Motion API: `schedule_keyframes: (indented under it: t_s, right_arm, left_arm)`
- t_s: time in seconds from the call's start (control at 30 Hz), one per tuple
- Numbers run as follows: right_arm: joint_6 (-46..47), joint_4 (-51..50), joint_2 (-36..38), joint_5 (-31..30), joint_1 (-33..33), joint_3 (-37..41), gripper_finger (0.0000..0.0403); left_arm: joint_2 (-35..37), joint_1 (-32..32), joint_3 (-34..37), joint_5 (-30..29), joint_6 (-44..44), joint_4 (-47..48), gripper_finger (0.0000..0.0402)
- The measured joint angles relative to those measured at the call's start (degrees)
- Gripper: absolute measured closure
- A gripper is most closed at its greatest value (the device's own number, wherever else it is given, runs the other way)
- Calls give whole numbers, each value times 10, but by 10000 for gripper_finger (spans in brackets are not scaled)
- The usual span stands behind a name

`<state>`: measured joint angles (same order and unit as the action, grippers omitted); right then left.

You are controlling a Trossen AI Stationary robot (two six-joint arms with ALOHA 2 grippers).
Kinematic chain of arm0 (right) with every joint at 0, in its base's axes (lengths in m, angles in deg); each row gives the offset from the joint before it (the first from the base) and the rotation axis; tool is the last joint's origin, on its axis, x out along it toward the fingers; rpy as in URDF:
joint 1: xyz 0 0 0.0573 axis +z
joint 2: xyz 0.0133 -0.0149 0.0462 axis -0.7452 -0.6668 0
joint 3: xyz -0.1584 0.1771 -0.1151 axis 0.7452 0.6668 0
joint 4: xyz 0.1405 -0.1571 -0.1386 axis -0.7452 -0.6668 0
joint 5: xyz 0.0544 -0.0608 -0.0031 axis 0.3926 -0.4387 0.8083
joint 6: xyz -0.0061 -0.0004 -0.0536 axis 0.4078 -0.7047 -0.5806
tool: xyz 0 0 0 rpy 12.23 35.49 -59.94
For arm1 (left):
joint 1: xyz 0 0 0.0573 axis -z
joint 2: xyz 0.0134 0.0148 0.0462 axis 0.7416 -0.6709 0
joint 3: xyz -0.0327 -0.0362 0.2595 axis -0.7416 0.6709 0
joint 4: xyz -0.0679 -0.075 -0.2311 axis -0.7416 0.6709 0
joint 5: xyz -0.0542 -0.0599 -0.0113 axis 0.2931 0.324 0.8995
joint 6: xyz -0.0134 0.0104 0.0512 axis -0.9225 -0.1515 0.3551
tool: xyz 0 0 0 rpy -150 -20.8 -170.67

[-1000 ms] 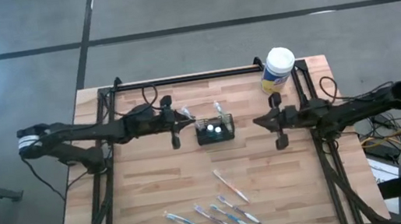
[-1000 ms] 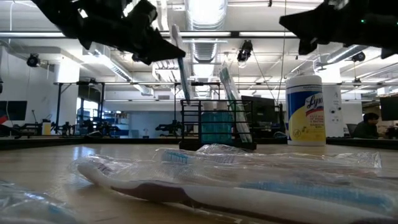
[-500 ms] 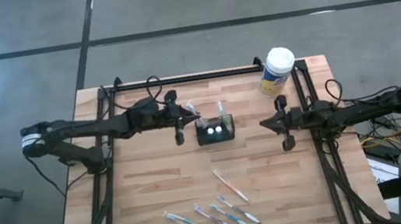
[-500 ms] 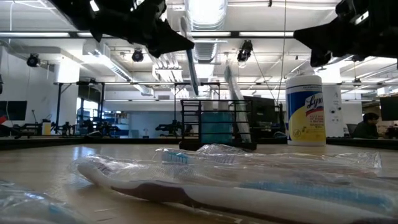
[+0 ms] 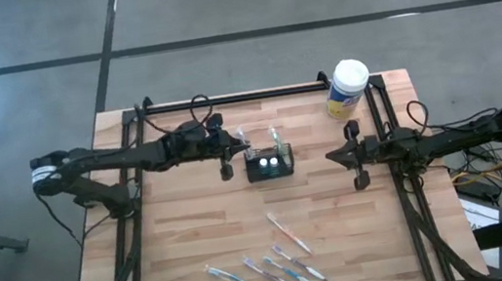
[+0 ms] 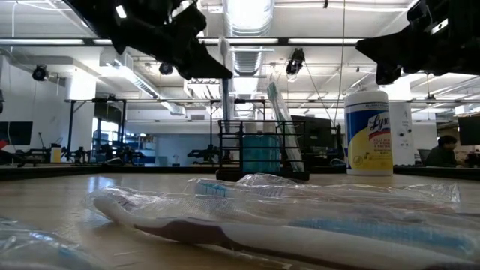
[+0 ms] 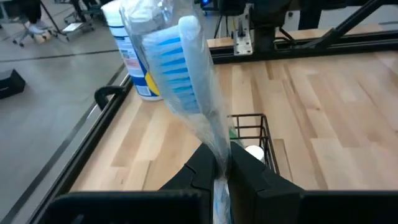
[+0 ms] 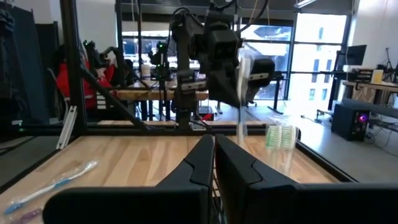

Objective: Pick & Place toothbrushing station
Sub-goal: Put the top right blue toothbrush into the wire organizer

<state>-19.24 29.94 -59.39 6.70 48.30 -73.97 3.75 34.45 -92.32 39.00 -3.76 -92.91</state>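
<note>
The black wire-mesh caddy (image 5: pixel 269 164) stands on the table's middle; it also shows in the low view (image 6: pixel 262 150). Two wrapped toothbrushes lean in it. My left gripper (image 5: pixel 233 149) is just left of the caddy, above its left end, shut on a blue-bristled toothbrush in a clear wrapper (image 7: pixel 186 68), which stands upright in the low view (image 6: pixel 224 82). Whether its lower end is inside the caddy I cannot tell. My right gripper (image 5: pixel 352 159) hangs shut and empty to the right of the caddy. My left gripper pinches the wrapped toothbrush between its two fingers on the handle just below the bristle head (image 7: pixel 219 155). The fingers (image 6: pixel 206 66) come level from the table's left and lie across the brush. The brush is lifted clear of the table, upright, head up.
A white-lidded, yellow-labelled round canister (image 5: pixel 349 85) stands at the far right. Several wrapped toothbrushes (image 5: pixel 269 268) lie near the front edge, and one more (image 5: pixel 287 232) lies just behind them. Black frame rails (image 5: pixel 235 96) run along the far edge and both sides.
My left gripper has barely moved, staying at the caddy's left end, still shut on the toothbrush. The toothbrush has turned from tilted to upright. My right gripper has drawn back a little toward the table's right edge.
</note>
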Motion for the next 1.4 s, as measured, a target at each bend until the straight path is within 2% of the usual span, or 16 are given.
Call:
schedule_keyframes:
  t_s: [0.4, 0.83, 1.07, 1.4]
  right_arm:
    - [0, 1, 0, -1, 0, 0, 392]
    - [-2, 0, 0, -1, 0, 0, 392]
    - [-3, 0, 0, -1, 0, 0, 392]
    - [-3, -1, 0, -1, 0, 0, 392]
  left_arm:
    - [-90, -1, 46, 0, -26, -114, 378]
    - [-123, -2, 67, 1, -26, -165, 372]
    - [-101, -1, 71, 2, -40, -150, 314]
    - [-93, -1, 71, 3, -50, -138, 203]
